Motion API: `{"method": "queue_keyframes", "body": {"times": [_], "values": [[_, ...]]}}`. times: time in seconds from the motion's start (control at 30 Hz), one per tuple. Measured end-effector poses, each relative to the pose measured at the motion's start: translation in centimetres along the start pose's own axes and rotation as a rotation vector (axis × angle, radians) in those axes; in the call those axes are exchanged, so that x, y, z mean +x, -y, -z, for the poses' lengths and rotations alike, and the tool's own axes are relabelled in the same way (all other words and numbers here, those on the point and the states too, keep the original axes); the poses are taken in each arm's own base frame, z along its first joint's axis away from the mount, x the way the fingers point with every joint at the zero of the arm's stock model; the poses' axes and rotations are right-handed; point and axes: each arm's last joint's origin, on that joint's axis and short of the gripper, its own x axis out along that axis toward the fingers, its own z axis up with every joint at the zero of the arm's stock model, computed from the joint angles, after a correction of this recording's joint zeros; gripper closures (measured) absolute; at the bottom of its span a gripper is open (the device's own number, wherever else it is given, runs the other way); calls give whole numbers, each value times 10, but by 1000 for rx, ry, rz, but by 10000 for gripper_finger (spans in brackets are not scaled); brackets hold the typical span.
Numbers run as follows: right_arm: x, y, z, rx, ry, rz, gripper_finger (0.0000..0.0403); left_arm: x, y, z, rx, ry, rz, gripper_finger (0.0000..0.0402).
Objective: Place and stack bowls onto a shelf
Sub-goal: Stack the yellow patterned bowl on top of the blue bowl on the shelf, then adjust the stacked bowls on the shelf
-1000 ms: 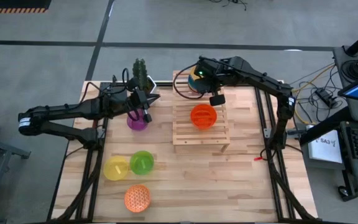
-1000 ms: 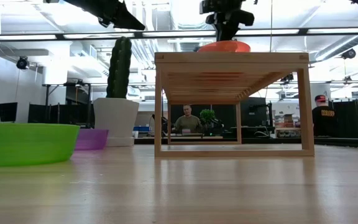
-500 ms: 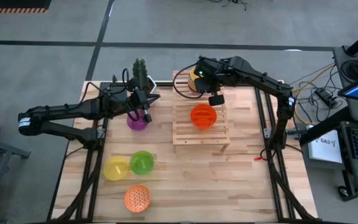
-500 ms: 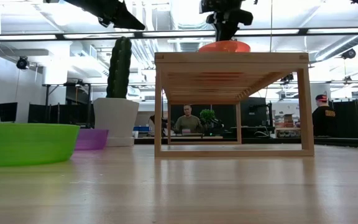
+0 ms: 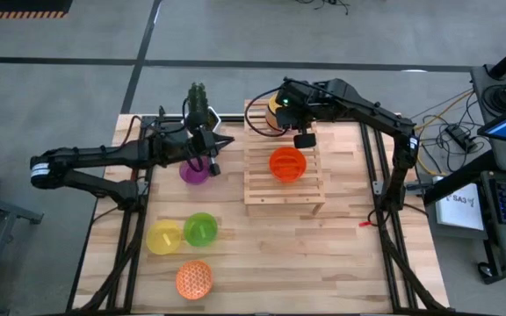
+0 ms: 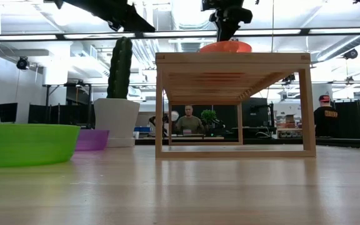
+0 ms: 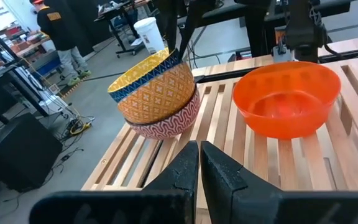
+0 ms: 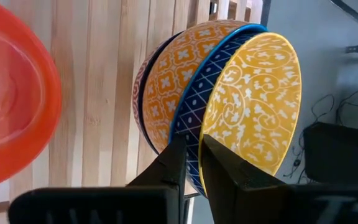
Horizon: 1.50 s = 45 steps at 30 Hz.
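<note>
Two end effectors: right [image 8: 188, 163] pinches yellow patterned bowl's [image 8: 253, 106] rim on slatted wooden shelf [image 5: 284, 180]; left [image 7: 199, 163] shut, empty.

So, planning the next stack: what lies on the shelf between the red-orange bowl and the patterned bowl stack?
Only bare shelf slats separate the red-orange bowl from the patterned bowl stack; the left wrist view shows it.
</note>
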Motion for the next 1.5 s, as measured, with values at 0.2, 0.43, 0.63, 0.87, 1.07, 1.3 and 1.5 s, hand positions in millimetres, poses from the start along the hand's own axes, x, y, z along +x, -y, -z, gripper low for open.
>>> {"method": "queue_keyframes", "body": {"times": [0.2, 0.43, 0.63, 0.87, 1.07, 1.3, 1.5], "values": [[0, 0, -2, 18, 27, -4, 390, 16, 4, 2, 22, -10, 2, 402], [-1, -1, -3, 26, 41, -15, 393, 36, 6, 2, 43, -45, 2, 402], [-2, -2, -3, 26, 68, -58, 394, 51, 5, 3, 56, -67, -1, 402], [-2, -2, -3, 25, 67, -59, 390, 59, 5, 4, 56, -84, -4, 402], [-2, -2, -3, 54, 66, -57, 373, 59, 5, 4, 55, -84, -4, 402], [-2, -2, -3, 83, 66, -52, 342, 60, 5, 4, 54, -85, -3, 402], [-7, -1, -1, 118, 74, -45, 331, 61, 5, 1, 50, -46, 11, 402]]}}
